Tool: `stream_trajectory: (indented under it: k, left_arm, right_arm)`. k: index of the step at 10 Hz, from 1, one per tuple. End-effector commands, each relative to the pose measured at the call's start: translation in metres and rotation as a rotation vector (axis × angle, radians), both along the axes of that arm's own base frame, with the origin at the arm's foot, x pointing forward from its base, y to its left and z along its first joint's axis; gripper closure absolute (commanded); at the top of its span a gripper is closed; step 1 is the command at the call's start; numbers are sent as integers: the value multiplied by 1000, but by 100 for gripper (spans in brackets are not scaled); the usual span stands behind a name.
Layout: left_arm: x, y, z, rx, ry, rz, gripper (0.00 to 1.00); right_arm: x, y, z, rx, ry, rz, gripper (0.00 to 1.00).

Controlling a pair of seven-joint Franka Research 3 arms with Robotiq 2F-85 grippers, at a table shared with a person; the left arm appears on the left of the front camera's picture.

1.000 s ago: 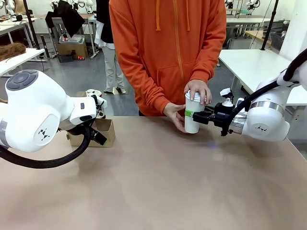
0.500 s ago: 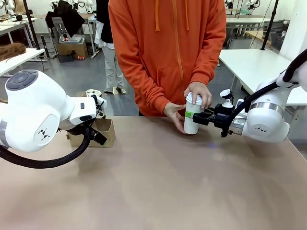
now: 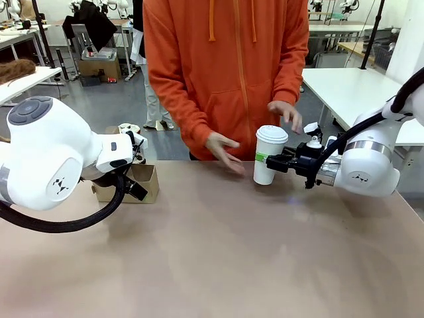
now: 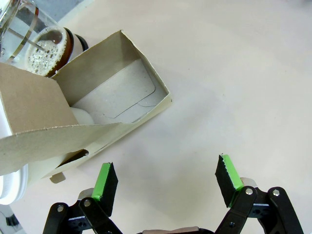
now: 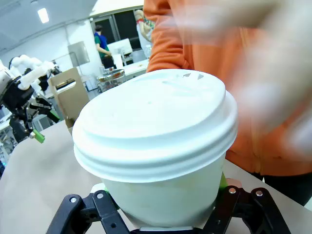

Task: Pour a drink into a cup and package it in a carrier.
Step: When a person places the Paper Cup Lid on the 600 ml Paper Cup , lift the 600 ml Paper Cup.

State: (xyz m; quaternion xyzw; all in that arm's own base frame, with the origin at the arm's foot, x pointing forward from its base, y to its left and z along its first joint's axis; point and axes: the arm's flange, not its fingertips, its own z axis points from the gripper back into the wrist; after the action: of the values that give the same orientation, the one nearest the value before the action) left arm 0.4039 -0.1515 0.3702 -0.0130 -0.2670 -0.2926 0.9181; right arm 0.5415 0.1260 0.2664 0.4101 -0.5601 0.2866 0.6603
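The right gripper [image 3: 270, 161] is clamped on the cup [image 3: 267, 165], its green pads pressed to the white wall just under mid-height, at centre right of the front view. The right wrist view adds what that angle hides: the black fingers rise at the bottom edge on either side of the cup [image 5: 156, 146], and the white plastic lid [image 5: 153, 117] is seated all round, with ridged rim and small raised marks on top. The left gripper [image 4: 166, 180] stands wide apart with nothing between its pads, hovering over bare tabletop at the bottom of its own view. Above it, at upper left, lies the brown cardboard carrier [image 4: 114, 92], its near compartment showing a pale grey floor, and beyond that the dark, foamy drink [image 4: 46, 48] inside a clear glass pitcher [image 4: 17, 19]. In the front view the carrier [image 3: 144, 180] sits at left, partly behind the left arm [image 3: 53, 156]. The cup is tall, plain and tapers to its base, which rests on the table [image 3: 212, 258], a matt tan surface. A person in an orange hoodie [image 3: 225, 66] stands at the far edge, both hands [image 3: 224, 151] open and off the cup. Behind are white tables and a grey floor.
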Motion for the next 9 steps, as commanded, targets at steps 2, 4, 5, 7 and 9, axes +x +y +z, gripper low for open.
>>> stream_trajectory:
  k: [2,4,5,7,9]
  left_arm:
    - [0,0,0,-2,0,0,0]
    - [0,0,0,-2,0,0,0]
    - [0,0,0,-2,0,0,0]
    - [0,0,0,-2,0,0,0]
    - [0,0,0,-2,0,0,0]
  right_arm:
    - [0,2,5,8,-10,2,20]
    - [0,2,5,8,-10,2,20]
    - [0,2,5,8,-10,2,20]
    - [-9,-2,27,-28,-33,18,20]
    - [-27,-5,91,-58,-57,37,20]
